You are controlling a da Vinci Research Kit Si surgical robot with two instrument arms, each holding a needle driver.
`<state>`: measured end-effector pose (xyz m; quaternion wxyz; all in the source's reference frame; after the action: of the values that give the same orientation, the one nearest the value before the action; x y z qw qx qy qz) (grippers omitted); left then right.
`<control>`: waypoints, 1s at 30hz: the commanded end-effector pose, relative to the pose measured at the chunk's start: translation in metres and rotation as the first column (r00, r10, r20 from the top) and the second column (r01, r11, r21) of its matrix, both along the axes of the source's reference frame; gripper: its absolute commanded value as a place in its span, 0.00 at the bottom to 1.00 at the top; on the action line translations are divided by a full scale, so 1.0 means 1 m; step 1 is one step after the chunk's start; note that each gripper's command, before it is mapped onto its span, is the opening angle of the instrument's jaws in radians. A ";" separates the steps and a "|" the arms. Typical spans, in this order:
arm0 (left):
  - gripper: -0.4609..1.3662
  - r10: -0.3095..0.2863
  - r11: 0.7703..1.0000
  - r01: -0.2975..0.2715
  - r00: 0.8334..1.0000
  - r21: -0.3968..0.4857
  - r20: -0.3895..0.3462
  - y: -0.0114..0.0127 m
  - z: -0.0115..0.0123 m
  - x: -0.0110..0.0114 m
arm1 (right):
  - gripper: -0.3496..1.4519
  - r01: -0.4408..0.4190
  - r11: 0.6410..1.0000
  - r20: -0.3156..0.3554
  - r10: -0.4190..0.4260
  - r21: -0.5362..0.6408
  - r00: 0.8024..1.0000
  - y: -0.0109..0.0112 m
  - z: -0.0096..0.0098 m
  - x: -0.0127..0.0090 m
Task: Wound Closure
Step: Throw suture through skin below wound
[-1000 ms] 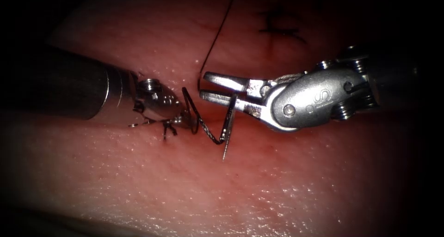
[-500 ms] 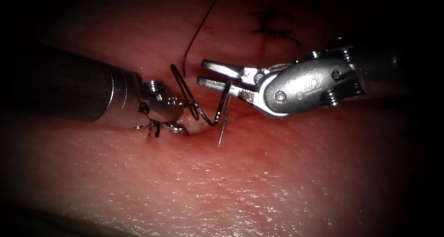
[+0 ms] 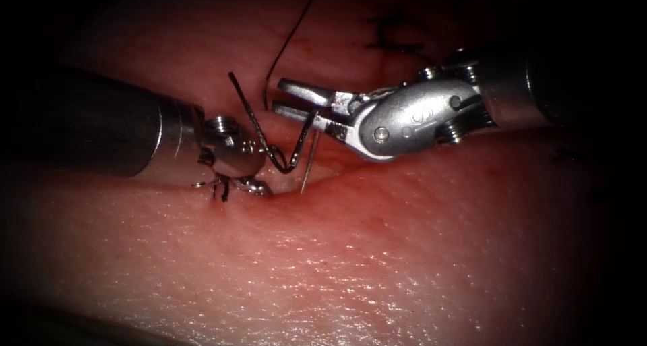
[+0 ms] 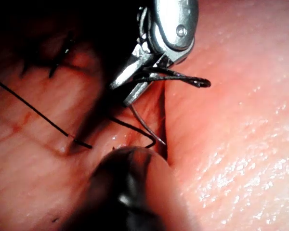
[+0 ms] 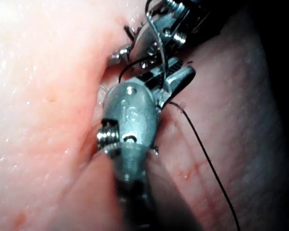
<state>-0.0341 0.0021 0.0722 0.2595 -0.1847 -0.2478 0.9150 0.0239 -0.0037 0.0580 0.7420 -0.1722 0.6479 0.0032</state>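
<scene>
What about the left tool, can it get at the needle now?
Likely yes: the needle, held in the right tool, curves down right beside the left tool, with loops of dark thread between them.

One mark reads — a stamped "S" on the right tool's wrist housing (image 3: 419, 114), seen again in the right wrist view (image 5: 133, 114), beside another character, illegible.

Light: a bright pool is falling across the middle of the scene, glistening on wet surfaces.
Edges: darkness is closing in on every side.
Room: surroundings are lying in shadow.
</scene>
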 end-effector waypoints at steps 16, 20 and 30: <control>0.77 0.009 1.000 -0.009 1.000 0.006 0.007 0.0003 -0.0011 0.0000 | 0.00 -0.013 0.999 0.012 0.014 -0.050 1.000 -0.0013 0.0021 0.0014; 0.71 0.009 1.000 -0.009 1.000 0.004 0.015 0.0006 -0.0020 0.0003 | 0.00 -0.018 0.999 0.012 0.018 -0.045 1.000 -0.0020 0.0025 0.0026; 0.65 -0.017 1.000 0.017 1.000 -0.023 0.000 0.0015 -0.0067 0.0011 | 0.00 -0.038 0.999 -0.009 0.038 -0.014 0.999 -0.0024 0.0028 0.0038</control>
<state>-0.0330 0.0038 0.0650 0.2653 -0.1895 -0.2357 0.9155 0.0278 -0.0061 0.0607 0.7377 -0.1889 0.6480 0.0118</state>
